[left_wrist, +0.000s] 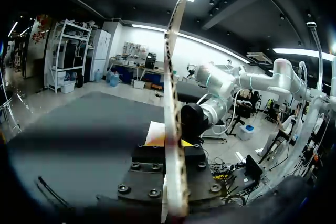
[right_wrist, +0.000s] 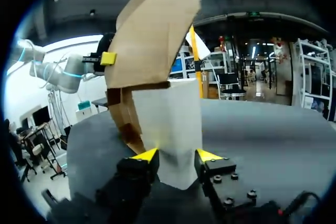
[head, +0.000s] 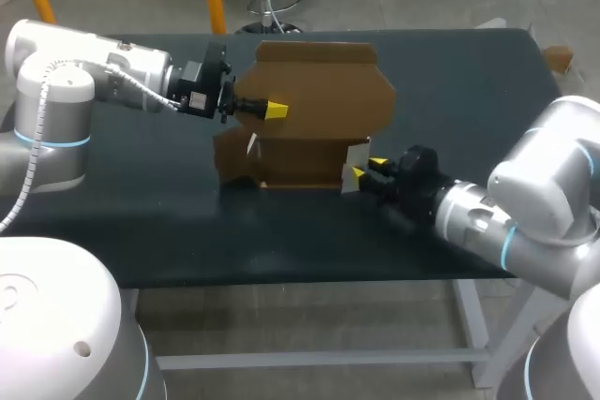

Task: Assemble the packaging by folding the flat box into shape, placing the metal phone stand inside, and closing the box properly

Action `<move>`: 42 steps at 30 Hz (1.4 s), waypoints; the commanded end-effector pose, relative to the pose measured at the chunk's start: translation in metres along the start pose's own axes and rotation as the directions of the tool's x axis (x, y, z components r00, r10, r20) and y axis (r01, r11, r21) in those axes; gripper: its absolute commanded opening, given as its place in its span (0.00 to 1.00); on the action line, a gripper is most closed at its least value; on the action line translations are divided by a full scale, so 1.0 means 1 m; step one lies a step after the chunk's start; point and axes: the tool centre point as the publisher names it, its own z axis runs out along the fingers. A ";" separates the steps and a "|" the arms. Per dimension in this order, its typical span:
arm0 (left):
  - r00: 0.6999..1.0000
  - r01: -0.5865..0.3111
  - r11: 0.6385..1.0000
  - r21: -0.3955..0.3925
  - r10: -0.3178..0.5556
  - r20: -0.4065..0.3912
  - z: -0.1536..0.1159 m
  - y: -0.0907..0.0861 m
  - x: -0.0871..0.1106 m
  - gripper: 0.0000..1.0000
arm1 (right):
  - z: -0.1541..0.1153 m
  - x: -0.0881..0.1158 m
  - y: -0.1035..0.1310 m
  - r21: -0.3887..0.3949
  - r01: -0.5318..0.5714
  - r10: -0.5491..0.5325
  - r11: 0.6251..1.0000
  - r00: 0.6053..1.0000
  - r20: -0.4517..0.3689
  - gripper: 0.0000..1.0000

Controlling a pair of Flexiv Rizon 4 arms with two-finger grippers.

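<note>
A brown cardboard box [head: 309, 128] stands half-formed in the middle of the dark table [head: 141, 222], its tall back panel upright. My left gripper [head: 275, 110] is shut on that panel's left side. In the left wrist view the panel [left_wrist: 172, 93] runs edge-on between the fingers of the left gripper [left_wrist: 176, 145]. My right gripper [head: 364, 170] is at the box's right end, with a white flap [head: 356, 158] between its yellow tips. In the right wrist view both tips of the right gripper [right_wrist: 177, 156] are at the sides of the white flap [right_wrist: 176, 124]. No metal phone stand shows in any view.
The box's low front wall [head: 300, 170] faces the table's near edge. Bare table top lies in front of the box and to its far right [head: 469, 91]. My left arm's yellow tip [right_wrist: 108, 58] shows in front of the brown panel [right_wrist: 152, 35].
</note>
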 end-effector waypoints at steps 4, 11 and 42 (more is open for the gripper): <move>1.000 0.001 1.000 -0.001 -0.001 -0.001 0.001 0.002 0.000 0.00 | 0.007 0.003 0.005 0.030 -0.017 0.006 0.999 0.941 0.339 0.49; 1.000 0.001 1.000 -0.001 -0.001 -0.001 0.001 0.002 0.000 0.00 | 0.013 0.005 0.007 0.056 -0.027 0.002 0.998 0.918 0.398 0.49; 1.000 0.001 1.000 -0.001 -0.001 -0.001 0.001 0.002 0.000 0.00 | 0.018 -0.003 0.003 0.061 -0.151 0.074 0.987 0.751 0.656 0.46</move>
